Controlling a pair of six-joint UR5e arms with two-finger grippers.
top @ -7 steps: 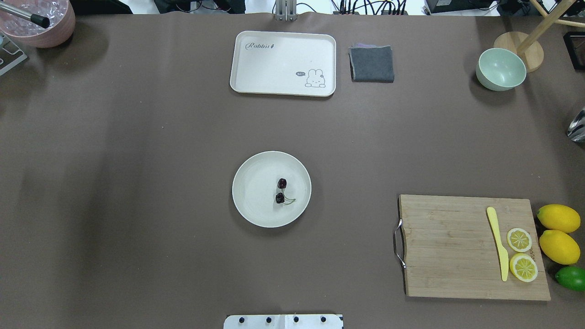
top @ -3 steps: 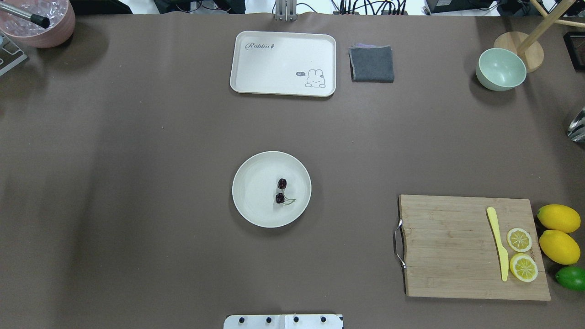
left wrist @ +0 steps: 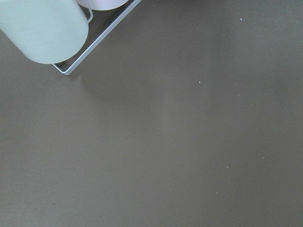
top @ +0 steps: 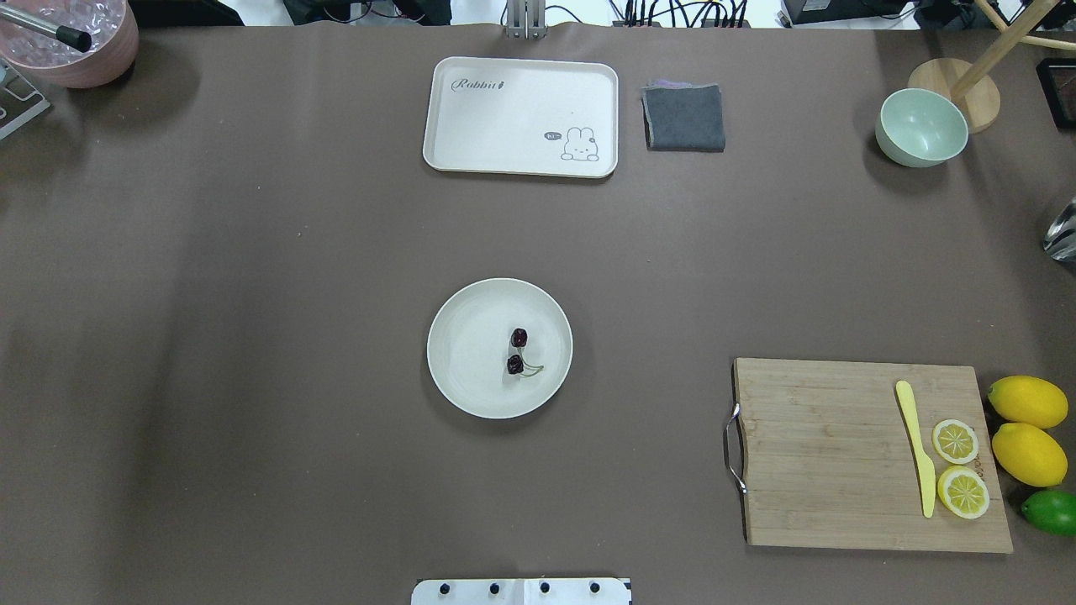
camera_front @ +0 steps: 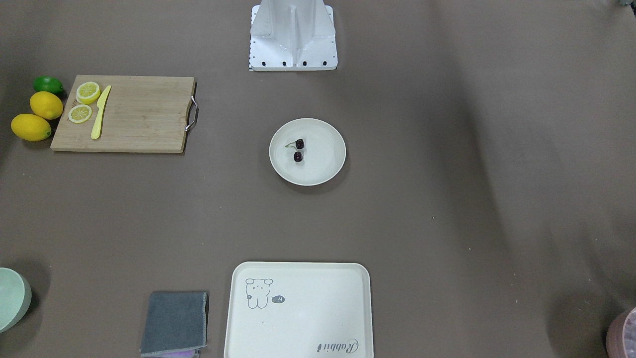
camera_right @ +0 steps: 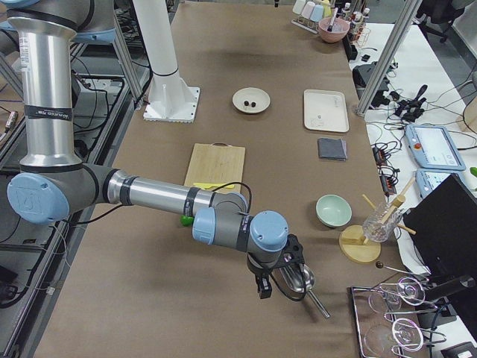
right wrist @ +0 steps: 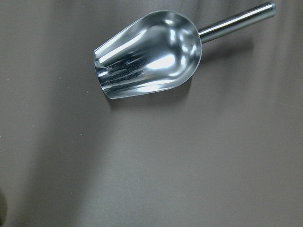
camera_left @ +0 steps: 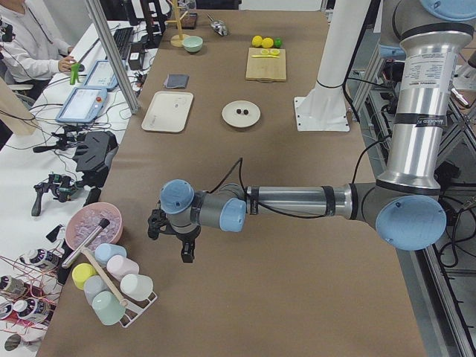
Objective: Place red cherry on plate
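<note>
The red cherry (top: 514,364), a pair of dark round fruits on thin green stems, lies inside the plate (top: 458,370), right of its centre. In the front-facing view the cherry (camera_front: 297,157) rests on the same round off-white plate (camera_front: 325,161) in mid-table. Neither gripper is near it. My left gripper (camera_left: 169,242) hangs over bare table at the far left end, beside a cup rack. At the far right end my right gripper (camera_right: 276,280) hovers by a metal scoop. Both grippers appear only in side views, so I cannot tell if they are open or shut.
A cutting board (top: 841,454) carries a yellow knife (top: 916,449) and lemon slices, with lemons (top: 1027,402) and a lime beside it. At the back stand a rabbit tray (top: 521,116), grey cloth (top: 683,117) and green bowl (top: 921,128). A steel scoop (right wrist: 149,54) lies under the right wrist.
</note>
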